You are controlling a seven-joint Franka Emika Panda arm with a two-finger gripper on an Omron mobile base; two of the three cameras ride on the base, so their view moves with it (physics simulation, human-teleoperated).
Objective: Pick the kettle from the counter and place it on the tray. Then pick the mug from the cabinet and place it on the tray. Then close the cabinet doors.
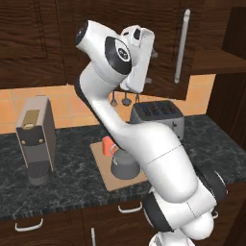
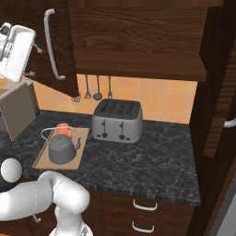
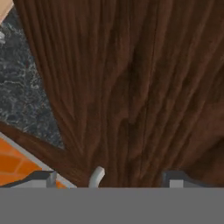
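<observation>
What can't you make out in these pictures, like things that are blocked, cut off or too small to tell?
- Mug: mostly visible beside the arm in the left base view but partly behind the kettle in the right base view; its handle is unclear.
- Tray: right part covered by the arm in the left base view.
- Cabinet doors: the hand view is too close to tell which panel it faces.
- Cabinet interior: hidden in both base views.

grey toaster (image 2: 117,120), coffee machine (image 1: 35,138), hanging utensils (image 2: 92,87)
</observation>
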